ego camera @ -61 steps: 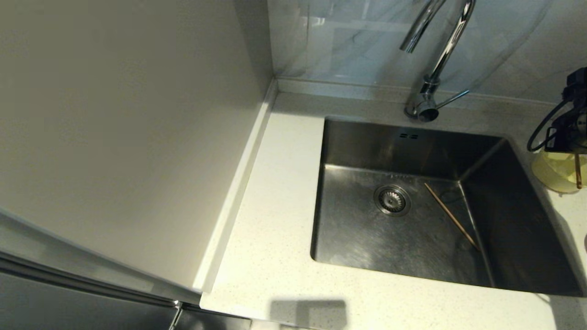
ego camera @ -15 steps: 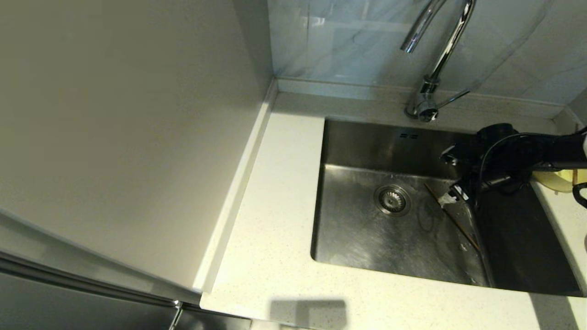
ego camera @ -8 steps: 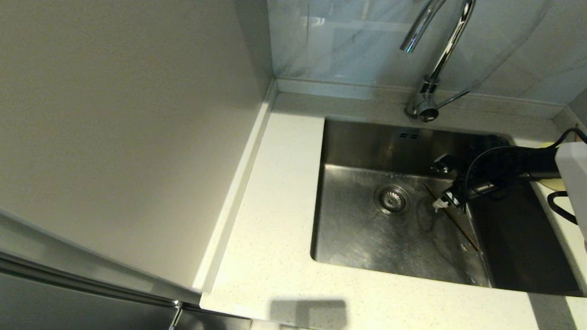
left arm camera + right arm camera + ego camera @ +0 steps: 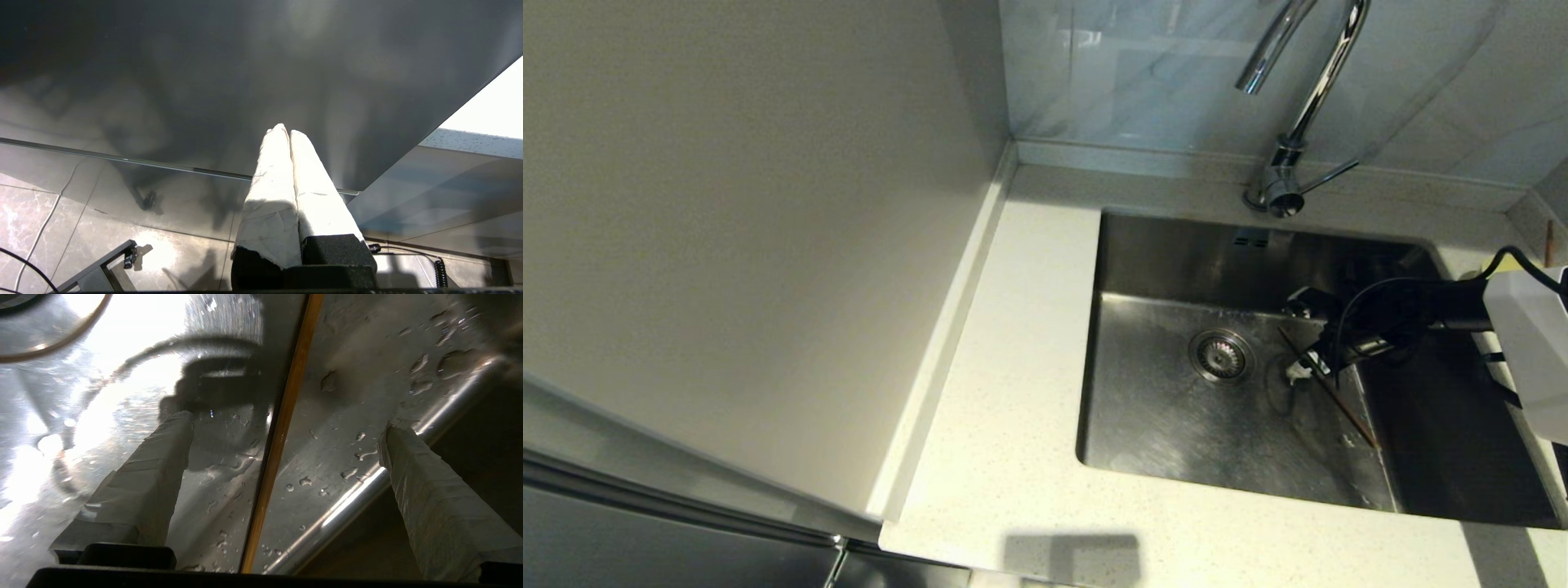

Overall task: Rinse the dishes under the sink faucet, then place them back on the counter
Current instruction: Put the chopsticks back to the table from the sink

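One brown wooden chopstick (image 4: 1331, 392) lies slanted on the wet floor of the steel sink (image 4: 1160, 425), near its right wall. My right gripper (image 4: 1298, 343) reaches in from the right and hangs low over the chopstick's far end, open. In the right wrist view the chopstick (image 4: 282, 428) runs between the two taped fingers (image 4: 155, 473), touching neither. The chrome faucet (image 4: 1307, 106) stands behind the sink with no water running. A sliver of the pale-yellow bowl (image 4: 1512, 263) shows on the counter (image 4: 1029, 343) behind my right arm. My left gripper (image 4: 284, 131) is shut and empty, parked below the counter.
The round strainer drain (image 4: 1221, 356) sits left of the chopstick. A tall pale panel (image 4: 768, 245) walls off the counter's left side. The grey marbled tile (image 4: 1143, 73) rises behind the faucet. My right arm's white casing (image 4: 1531, 351) covers the sink's right rim.
My right gripper has gone lower into the sink and a little leftward over the chopstick, jaws still open. The chopstick has not moved.
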You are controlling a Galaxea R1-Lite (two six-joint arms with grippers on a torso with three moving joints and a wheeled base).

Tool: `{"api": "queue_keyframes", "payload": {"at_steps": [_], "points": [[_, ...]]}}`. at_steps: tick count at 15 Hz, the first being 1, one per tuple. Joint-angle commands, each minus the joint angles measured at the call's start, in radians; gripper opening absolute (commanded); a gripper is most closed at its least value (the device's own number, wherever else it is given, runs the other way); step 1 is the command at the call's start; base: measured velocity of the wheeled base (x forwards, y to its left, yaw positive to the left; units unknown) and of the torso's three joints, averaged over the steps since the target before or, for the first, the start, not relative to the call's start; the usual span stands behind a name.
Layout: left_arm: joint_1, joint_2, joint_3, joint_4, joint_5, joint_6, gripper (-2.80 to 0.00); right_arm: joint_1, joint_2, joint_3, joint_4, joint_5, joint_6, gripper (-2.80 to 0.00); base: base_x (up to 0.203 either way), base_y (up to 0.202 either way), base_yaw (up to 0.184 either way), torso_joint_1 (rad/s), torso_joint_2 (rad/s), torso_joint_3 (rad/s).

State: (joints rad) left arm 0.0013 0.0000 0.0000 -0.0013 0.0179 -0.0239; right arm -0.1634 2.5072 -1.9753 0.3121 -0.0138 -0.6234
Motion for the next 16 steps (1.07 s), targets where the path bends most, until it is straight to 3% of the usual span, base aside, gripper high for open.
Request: {"api": "queue_keyframes", "payload": {"at_steps": [1, 6, 7, 16], "points": [[0.000, -0.003, 0.000, -0.002, 0.000, -0.001, -2.80, -0.004, 0.022, 0.000, -0.007, 0.002, -0.004, 0.00, 0.000, 0.000, 0.000, 0.000, 0.00, 0.000], [0.000, -0.003, 0.000, 0.000, 0.000, -0.001, -2.80, -0.011, 0.005, -0.002, -0.045, 0.005, 0.001, 0.00, 0.000, 0.000, 0.000, 0.000, 0.00, 0.000], [0.000, -0.003, 0.000, 0.000, 0.000, -0.001, -2.80, -0.013, 0.004, -0.001, -0.047, 0.003, 0.000, -2.80, 0.000, 0.000, 0.000, 0.000, 0.00, 0.000], [0.000, -0.003, 0.000, 0.000, 0.000, -0.001, -2.80, -0.021, 0.028, -0.002, -0.047, 0.003, -0.002, -2.80, 0.000, 0.000, 0.000, 0.000, 0.00, 0.000]]}}
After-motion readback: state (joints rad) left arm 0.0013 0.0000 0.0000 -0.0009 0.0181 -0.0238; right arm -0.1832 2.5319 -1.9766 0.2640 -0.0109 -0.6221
